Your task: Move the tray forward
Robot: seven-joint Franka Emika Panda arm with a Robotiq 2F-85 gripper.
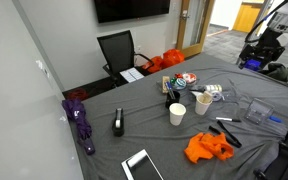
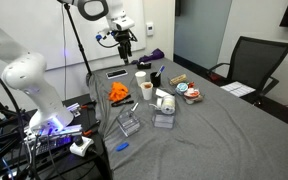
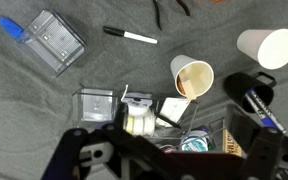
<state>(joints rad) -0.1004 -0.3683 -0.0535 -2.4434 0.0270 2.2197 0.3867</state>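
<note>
The tray [image 3: 137, 117] is a small whitish see-through tray with greenish and pale bits. In the wrist view it lies low in the middle, between the two dark fingers. It also shows in both exterior views [image 1: 210, 91] [image 2: 165, 100], among the cups. My gripper [image 2: 124, 42] hangs high above the grey-clothed table, well apart from the tray. In the wrist view the gripper [image 3: 164, 165] is open and empty, with its fingers spread wide at the bottom edge.
A grey square container [image 3: 94, 105] sits beside the tray. Nearby are a brown-lined paper cup [image 3: 192, 77], a white cup [image 3: 269, 47], a black cup of pens [image 3: 249, 95], a marker [image 3: 129, 36] and a clear box [image 3: 54, 40]. A round dish with red contents [image 2: 192, 95] and an orange cloth [image 2: 119, 92] are also on the table.
</note>
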